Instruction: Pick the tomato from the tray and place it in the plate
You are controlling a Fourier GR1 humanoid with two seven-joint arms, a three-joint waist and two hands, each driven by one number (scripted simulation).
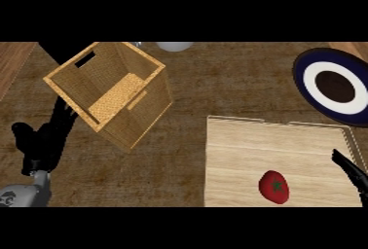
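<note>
Red tomato [274, 186] lies free on wooden tray [244, 146]; right hand [351, 170] just beside, fingers straight, empty. Best to curl round its middle before lifting toward plate [305, 73]. Left hand [43, 141] rests open at left.

The tray [277, 146] sits on the worktop [208, 82] at the near right. The tomato [274, 186] lies on the tray, close to its near edge and about midway between its left and right sides. The plate [316, 90] is behind the tray, at the far right, and does not touch it. A box [115, 92] with an open top stands on the worktop to the left of the tray, apart from it. A round thing [174, 46] peeks in at the far edge, behind the box. The left hand [39, 143] is at the near left, beside the box. The right hand [352, 172] comes in at the right edge, over the tray, right of the tomato and not touching it.
</note>
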